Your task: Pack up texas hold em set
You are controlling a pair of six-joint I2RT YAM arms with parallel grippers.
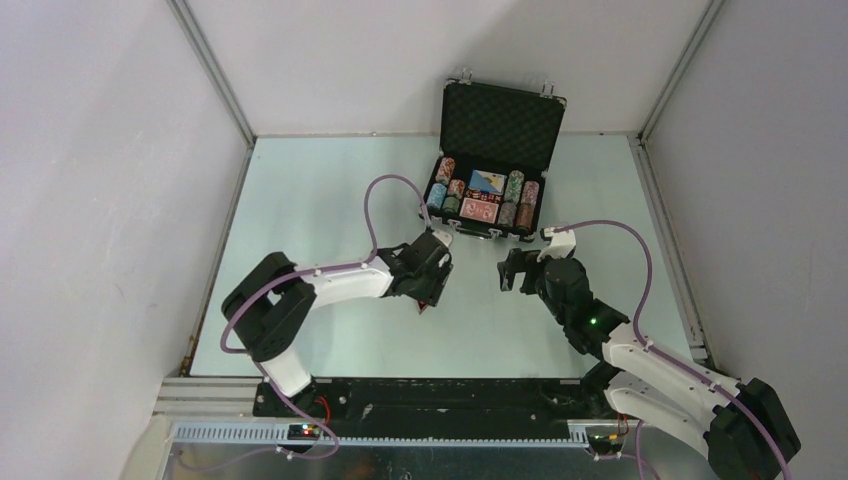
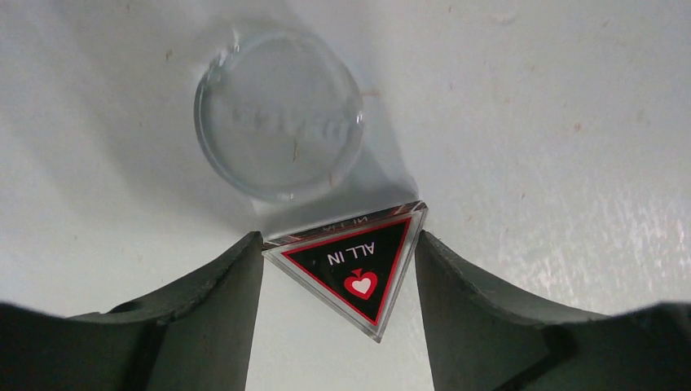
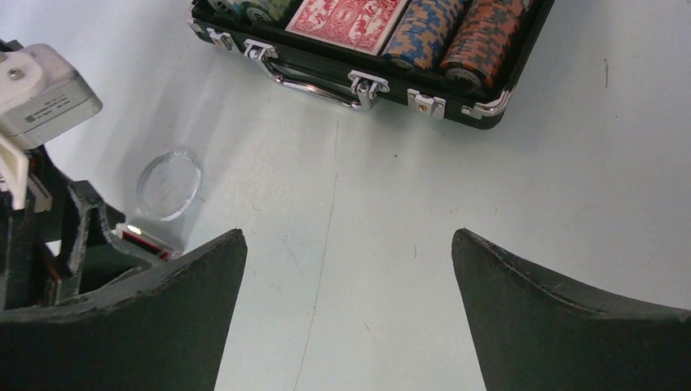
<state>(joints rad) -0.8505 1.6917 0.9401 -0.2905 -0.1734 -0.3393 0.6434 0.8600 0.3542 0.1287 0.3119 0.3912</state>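
The black briefcase (image 1: pixel 432 218) stands open at the back of the table, its foam-lined lid (image 1: pixel 503 125) upright. Striped chip stacks (image 1: pixel 515 186) and two card decks (image 1: pixel 479 209) lie inside it. The case's front edge and handle show in the right wrist view (image 3: pixel 314 77). My left gripper (image 1: pixel 428 292) is shut on a triangular black-and-red "ALL IN" token (image 2: pixel 358 265), pinched by two corners and tilted just above the table. A clear round dealer token (image 2: pixel 279 114) lies flat on the table just beyond it. My right gripper (image 1: pixel 510 272) is open and empty in front of the case.
The clear round token also shows in the right wrist view (image 3: pixel 169 183), beside my left gripper (image 3: pixel 49 244). White walls with metal frame posts (image 1: pixel 215 75) enclose the table on three sides. Red dice show in the case, between the two card decks.
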